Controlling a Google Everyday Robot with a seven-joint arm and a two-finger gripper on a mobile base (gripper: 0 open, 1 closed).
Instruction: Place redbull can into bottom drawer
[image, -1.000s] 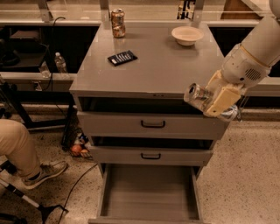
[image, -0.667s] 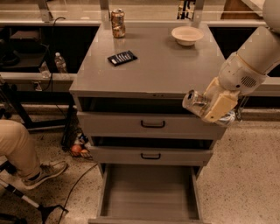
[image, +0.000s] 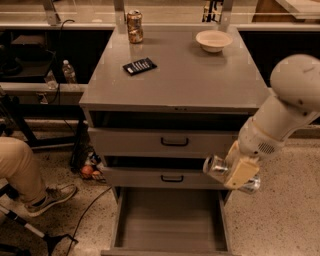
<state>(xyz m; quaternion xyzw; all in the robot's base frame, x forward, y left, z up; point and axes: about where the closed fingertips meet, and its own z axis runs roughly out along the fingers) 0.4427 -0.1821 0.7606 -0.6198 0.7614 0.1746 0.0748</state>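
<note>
The redbull can (image: 218, 167), slim and silver, lies sideways in my gripper (image: 234, 173), which is shut on it. One can end shows at the left of the fingers and the other end (image: 250, 186) at the lower right. The gripper hangs in front of the middle drawer's right end, above the right rear corner of the bottom drawer (image: 170, 225). That drawer is pulled out, a wide shallow grey tray with a bare floor. My white arm (image: 285, 110) comes down from the upper right.
A grey cabinet top (image: 200, 75) holds a bronze can (image: 134, 26), a black flat device (image: 140, 66) and a cream bowl (image: 213, 40). Two upper drawers with black handles (image: 174, 142) are closed. A seated person's leg and shoe (image: 30, 185) are at the left; cables lie on the floor.
My gripper with the can has moved down from beside the cabinet's top right edge to the level of the middle drawer, over the open bottom drawer. The view has not shifted.
</note>
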